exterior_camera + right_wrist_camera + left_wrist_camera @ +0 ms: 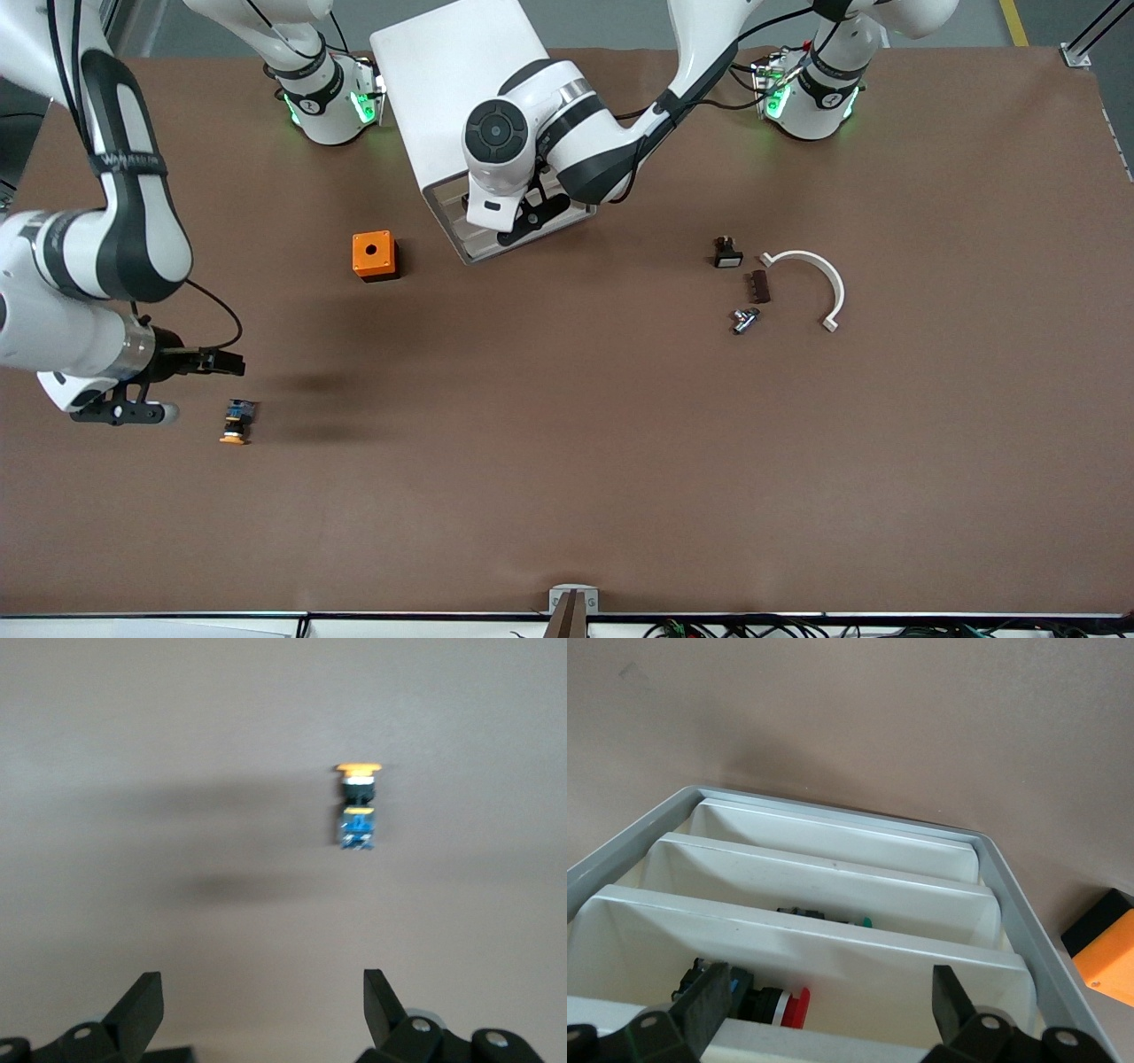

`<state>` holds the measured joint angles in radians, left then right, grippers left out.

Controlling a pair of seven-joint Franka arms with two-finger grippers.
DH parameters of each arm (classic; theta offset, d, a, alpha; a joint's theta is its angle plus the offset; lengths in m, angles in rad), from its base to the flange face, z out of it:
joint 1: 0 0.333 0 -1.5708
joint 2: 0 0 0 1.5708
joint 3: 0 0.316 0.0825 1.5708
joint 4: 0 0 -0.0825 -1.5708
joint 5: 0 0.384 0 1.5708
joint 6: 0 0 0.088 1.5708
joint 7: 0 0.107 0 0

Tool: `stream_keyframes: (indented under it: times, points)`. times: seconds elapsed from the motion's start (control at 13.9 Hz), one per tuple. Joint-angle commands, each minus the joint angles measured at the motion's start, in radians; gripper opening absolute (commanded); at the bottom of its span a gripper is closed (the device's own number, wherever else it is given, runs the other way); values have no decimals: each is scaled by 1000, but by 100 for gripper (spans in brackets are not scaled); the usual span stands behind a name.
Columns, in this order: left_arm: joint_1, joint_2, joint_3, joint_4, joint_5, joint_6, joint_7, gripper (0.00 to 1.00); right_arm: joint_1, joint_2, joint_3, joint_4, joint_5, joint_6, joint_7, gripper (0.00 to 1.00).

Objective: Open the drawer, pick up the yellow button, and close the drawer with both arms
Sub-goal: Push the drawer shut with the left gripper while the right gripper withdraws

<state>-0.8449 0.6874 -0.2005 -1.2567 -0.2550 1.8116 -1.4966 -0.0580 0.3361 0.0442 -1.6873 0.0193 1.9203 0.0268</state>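
The button (236, 423) lies on its side on the brown table at the right arm's end, orange cap toward the front camera; the right wrist view shows the button (358, 811) too. My right gripper (120, 413) hangs open high above the table, and in its wrist view the right gripper (261, 988) holds nothing. The white cabinet (452, 80) stands between the arm bases. My left gripper (532, 215) is at its front, open. In the left wrist view the left gripper (830, 988) straddles the highest drawer (850, 1050); a red-capped part (793, 1008) lies inside.
An orange cube (374, 255) with a round hole sits beside the cabinet, toward the right arm's end. Toward the left arm's end lie a black-and-white switch part (727, 252), a brown piece (759, 286), a small metal part (744, 319) and a white arc (811, 279).
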Motion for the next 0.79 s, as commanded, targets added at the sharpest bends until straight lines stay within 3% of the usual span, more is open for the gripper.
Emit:
stream_keyframes:
  times: [0.0, 0.43, 0.72]
  points:
    - [-3, -12, -7, -7, -43, 17, -21, 100, 55, -132, 0, -78, 8, -47, 70, 100]
    - [79, -89, 4, -4, 17, 2, -7, 100, 58, -275, 0, -71, 8, -168, 68, 100]
    - [232, -199, 4, 3, 19, -40, 25, 100, 46, -293, -9, -55, -2, -201, 53, 100]
